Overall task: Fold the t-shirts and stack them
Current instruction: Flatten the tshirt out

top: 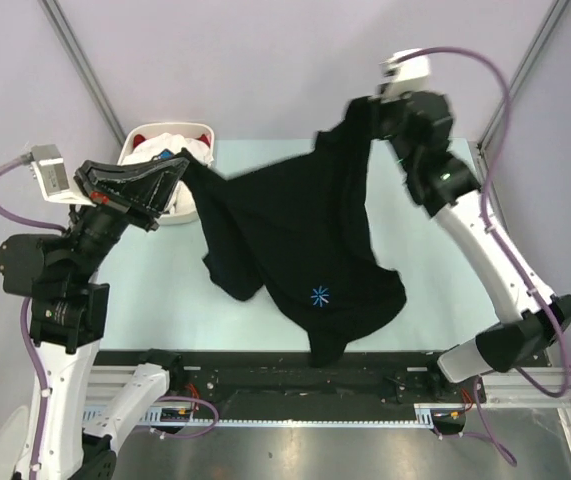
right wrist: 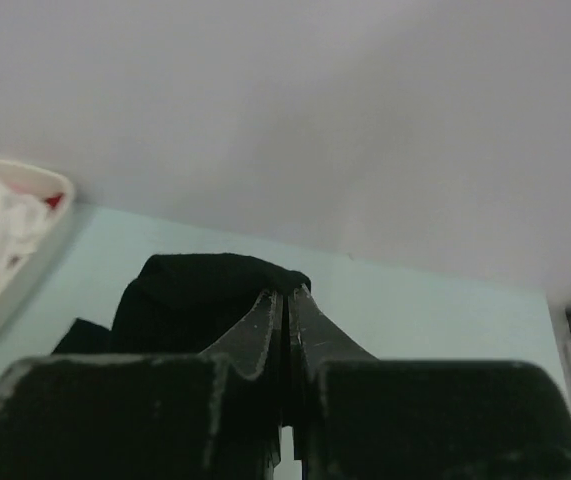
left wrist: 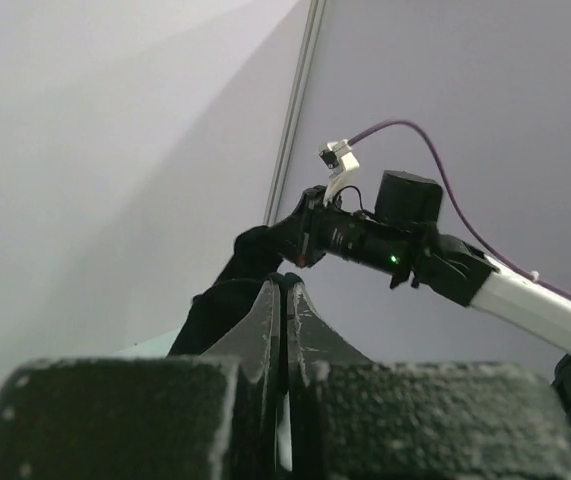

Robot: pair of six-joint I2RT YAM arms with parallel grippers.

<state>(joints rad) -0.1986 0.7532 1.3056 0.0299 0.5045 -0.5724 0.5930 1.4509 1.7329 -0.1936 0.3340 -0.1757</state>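
surface: pale green table (top: 445, 250), lilac walls.
shirt: black t-shirt (top: 295, 230) strung between both arms, lower part draped on table.
left pincer (top: 183, 168): clamped tight on cloth, over basket (top: 177, 216).
right pincer (top: 363, 112): clamped tight on cloth, raised.
tip: I'd pull the corners apart level, then lower flat.
hidden: sleeve or shoulder pinched, can't tell.

High rear overview of table (top: 155, 300); close low wrist views; black t-shirt (top: 295, 230) common to all.
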